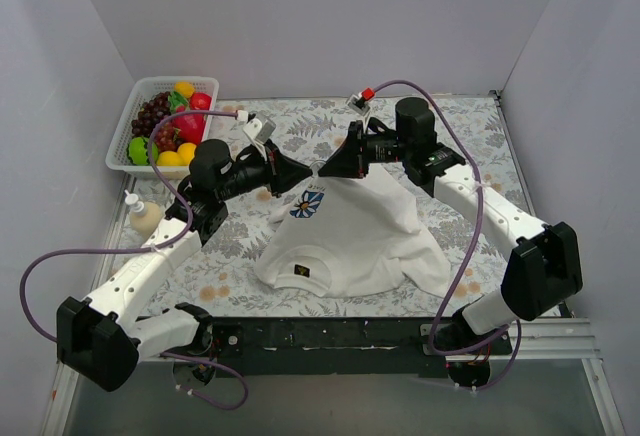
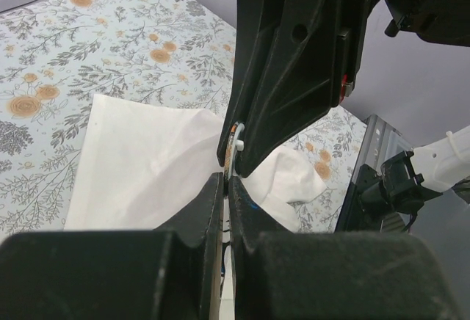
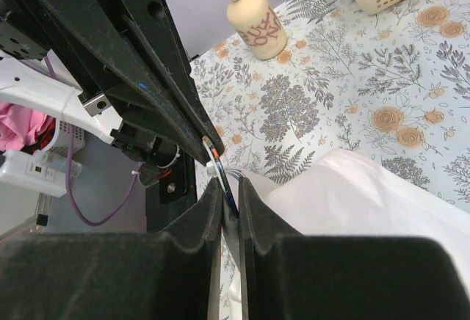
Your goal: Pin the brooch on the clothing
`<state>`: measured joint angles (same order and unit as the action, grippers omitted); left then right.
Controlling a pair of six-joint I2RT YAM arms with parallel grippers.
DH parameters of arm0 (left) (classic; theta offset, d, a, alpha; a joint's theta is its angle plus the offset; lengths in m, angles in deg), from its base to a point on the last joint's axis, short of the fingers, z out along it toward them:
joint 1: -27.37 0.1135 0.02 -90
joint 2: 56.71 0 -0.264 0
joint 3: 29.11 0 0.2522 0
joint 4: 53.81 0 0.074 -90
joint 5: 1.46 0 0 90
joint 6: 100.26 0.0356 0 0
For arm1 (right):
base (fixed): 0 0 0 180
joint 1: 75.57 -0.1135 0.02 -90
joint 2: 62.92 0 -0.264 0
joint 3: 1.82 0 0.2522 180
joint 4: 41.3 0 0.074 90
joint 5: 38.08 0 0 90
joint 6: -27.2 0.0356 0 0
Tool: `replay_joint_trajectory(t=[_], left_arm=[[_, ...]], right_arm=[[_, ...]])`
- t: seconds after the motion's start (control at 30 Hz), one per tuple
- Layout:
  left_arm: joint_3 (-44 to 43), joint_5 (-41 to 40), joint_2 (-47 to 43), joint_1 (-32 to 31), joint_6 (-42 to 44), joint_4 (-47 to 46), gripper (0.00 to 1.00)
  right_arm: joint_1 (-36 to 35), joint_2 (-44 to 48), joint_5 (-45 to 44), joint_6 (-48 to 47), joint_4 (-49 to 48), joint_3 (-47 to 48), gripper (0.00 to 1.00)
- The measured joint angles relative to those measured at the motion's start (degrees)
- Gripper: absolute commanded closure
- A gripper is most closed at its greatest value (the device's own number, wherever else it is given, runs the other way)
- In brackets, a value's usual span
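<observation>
The white T-shirt [image 1: 350, 236] lies on the floral cloth, with its flower print [image 1: 307, 203] and dark neck label [image 1: 302, 273] showing. Its far edge is lifted to where both grippers meet tip to tip. My right gripper is shut on the raised shirt fabric [image 2: 139, 158] beside the print. My left gripper is shut on the brooch [image 3: 229, 188], which shows edge-on as a thin dark blue disc with an orange patch, pressed against the fabric [image 3: 367, 195]. The left fingertips [image 3: 208, 144] touch the brooch's upper end.
A white basket [image 1: 125, 146] of toy fruit stands at the far left corner. A pump bottle [image 1: 145, 216] stands at the left edge and also shows in the right wrist view [image 3: 253, 23]. Grey walls close in the table.
</observation>
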<state>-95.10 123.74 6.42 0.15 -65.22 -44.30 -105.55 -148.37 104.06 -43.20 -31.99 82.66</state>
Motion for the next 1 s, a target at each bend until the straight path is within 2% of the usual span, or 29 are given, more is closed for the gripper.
replay_joint_trajectory(t=[0.3,0.33,0.37,0.4,0.47,0.5,0.53,0.6,0.83,1.0], left_arm=[[0.4,-0.2,-0.2,-0.1,-0.5,-1.7,1.0],[0.4,-0.2,-0.2,-0.1,-0.5,-1.7,1.0],[0.4,-0.2,-0.2,-0.1,-0.6,-1.6,1.0],[0.4,-0.2,-0.2,-0.2,-0.6,-1.6,1.0],[0.4,0.2,-0.2,-0.3,-1.0,-1.7,1.0],[0.4,0.6,-0.4,-0.5,-1.2,-1.6,1.0],[0.4,0.7,-0.7,-0.8,-1.4,-1.5,1.0],[0.4,0.8,-1.1,-1.1,-1.5,-1.7,1.0],[0.7,3.7,-1.2,-1.4,-2.3,-0.2,1.0],[4.1,4.2,-2.1,-2.5,-2.8,1.4,1.0]], right_arm=[[0.2,0.7,0.3,1.4,-5.6,-2.1,0.96],[0.3,0.9,0.6,1.5,-6.5,-2.7,0.91],[0.3,1.1,0.8,1.5,-7.4,-3.3,0.8],[0.3,1.4,1.0,1.3,-8.2,-3.8,0.59],[0.4,1.7,0.7,0.9,-8.8,-4.0,0.44],[0.7,1.8,-0.2,0.2,-9.3,-4.1,0.33],[1.2,2.0,-0.7,-0.6,-9.6,-4.1,0.3],[1.8,2.5,-1.5,-1.6,-9.4,-4.2,0.26],[4.4,7.0,-6.1,-5.0,-9.8,-5.9,0.25],[6.5,9.4,-8.1,-5.0,-10.3,-8.8,0.25]])
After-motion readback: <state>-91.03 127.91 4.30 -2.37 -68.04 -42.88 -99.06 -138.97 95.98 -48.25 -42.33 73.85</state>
